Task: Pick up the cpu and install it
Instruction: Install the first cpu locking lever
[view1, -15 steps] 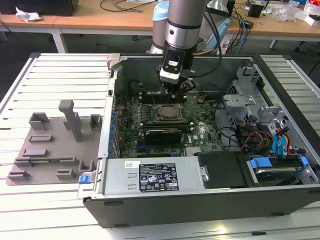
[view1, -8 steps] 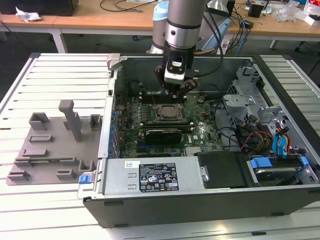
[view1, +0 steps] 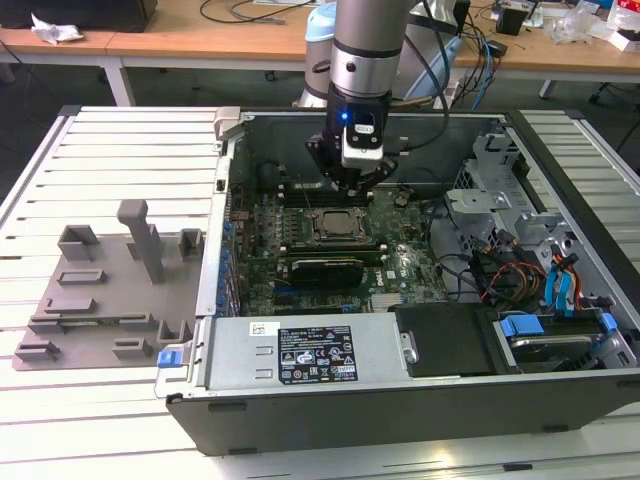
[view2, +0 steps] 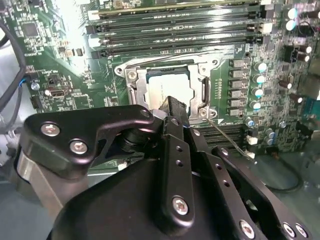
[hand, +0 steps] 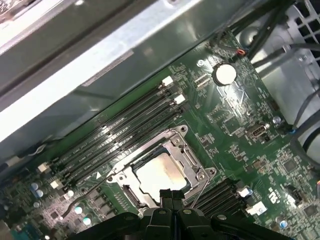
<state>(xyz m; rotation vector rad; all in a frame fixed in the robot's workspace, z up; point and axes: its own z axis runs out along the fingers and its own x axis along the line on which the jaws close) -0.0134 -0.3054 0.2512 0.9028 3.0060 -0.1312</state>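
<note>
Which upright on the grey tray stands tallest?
The slim post near the middle of the tray, topped by a wider cap; the blocks around it are low and squat.

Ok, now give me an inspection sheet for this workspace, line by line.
Surface: slatted table bearing an open computer case and, at the exterior view's left, a grey tray.
Job's things: cpu lies within the socket frame on the motherboard.
Clutter: crumpled paper on a desk.
Grippers: tool shut, close over the cpu; contact cannot be told.
Cables: coloured wire bundle inside the case; blue cables behind the arm.
Surroundings: desks behind the table.
</note>
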